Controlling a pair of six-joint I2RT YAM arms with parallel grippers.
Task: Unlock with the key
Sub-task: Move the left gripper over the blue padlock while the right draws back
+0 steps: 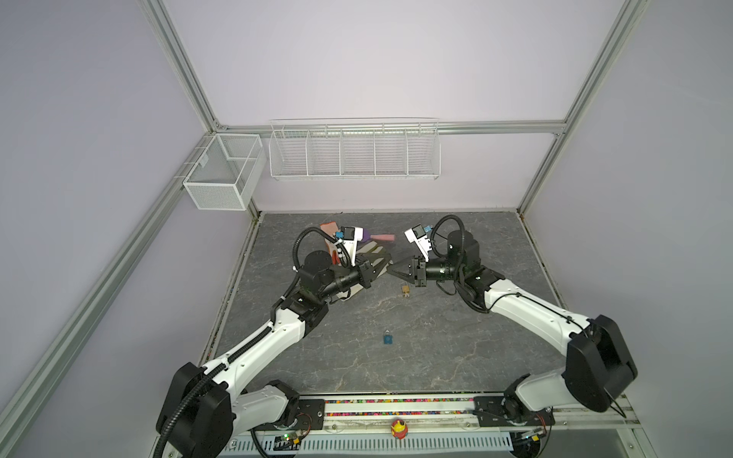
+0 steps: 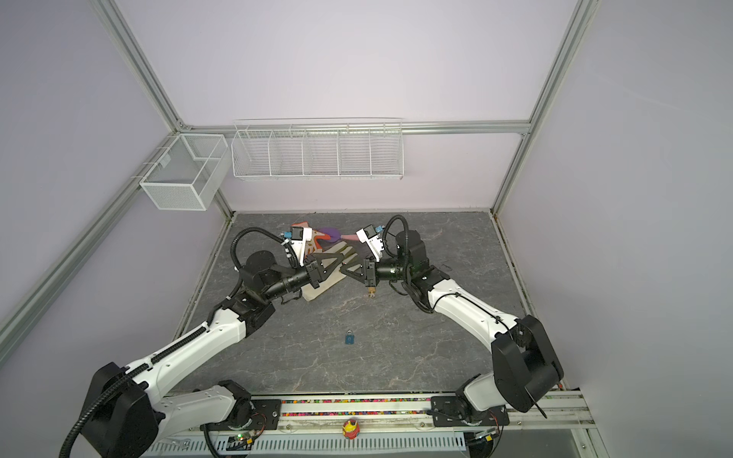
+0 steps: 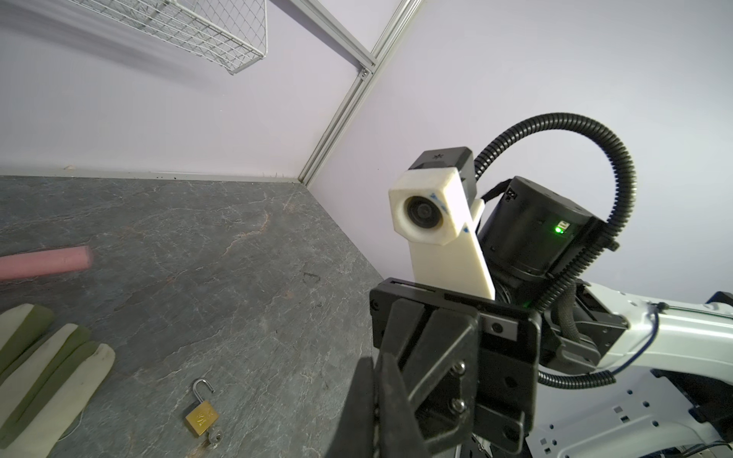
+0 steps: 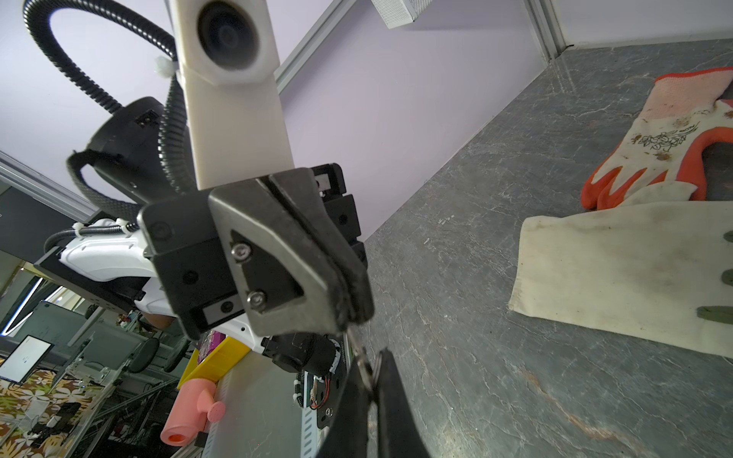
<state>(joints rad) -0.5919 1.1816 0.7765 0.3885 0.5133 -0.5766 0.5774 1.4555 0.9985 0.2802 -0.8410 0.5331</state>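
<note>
My two grippers meet tip to tip above the middle of the table in both top views. In the right wrist view a small silver key (image 4: 358, 351) on a ring spans the two. My right gripper (image 4: 371, 372) is shut on its ring end. My left gripper (image 4: 351, 315) is closed on the other end. A brass padlock (image 3: 201, 416) lies on the table below them with its shackle swung open and another key (image 3: 214, 438) in its base. A blue padlock (image 1: 388, 338) lies nearer the front, shackle down.
A cream and green glove (image 4: 618, 273) and an orange one (image 4: 674, 138) lie behind the left gripper (image 1: 386, 262). A pink cylinder (image 3: 43, 261) lies beyond them. A wire rack (image 1: 353, 150) hangs on the back wall and a mesh box (image 1: 222, 174) on the left wall.
</note>
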